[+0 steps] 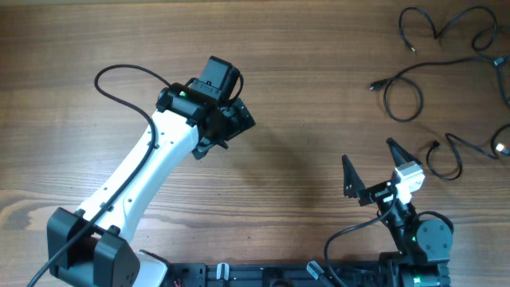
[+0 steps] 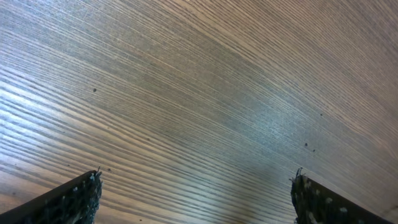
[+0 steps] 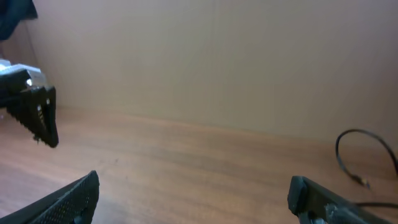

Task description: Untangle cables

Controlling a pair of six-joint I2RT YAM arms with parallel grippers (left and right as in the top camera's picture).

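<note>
The cables lie as three separate thin black strands at the table's far right in the overhead view: one (image 1: 434,33) at the top corner, one (image 1: 430,65) below it with a loop, and one (image 1: 460,163) nearest my right arm. My right gripper (image 1: 370,163) (image 3: 194,180) is open and empty, left of the nearest strand. One cable loop (image 3: 367,155) with a small plug end shows at the right edge of the right wrist view. Far from the cables, my left gripper (image 1: 227,131) (image 2: 196,183) is open over bare wood mid-table.
The wooden table (image 1: 319,96) fills the view. The left arm's own thick black cable (image 1: 119,76) loops at the upper left. In the right wrist view a finger of the left gripper (image 3: 40,115) shows at the left, with a plain wall behind.
</note>
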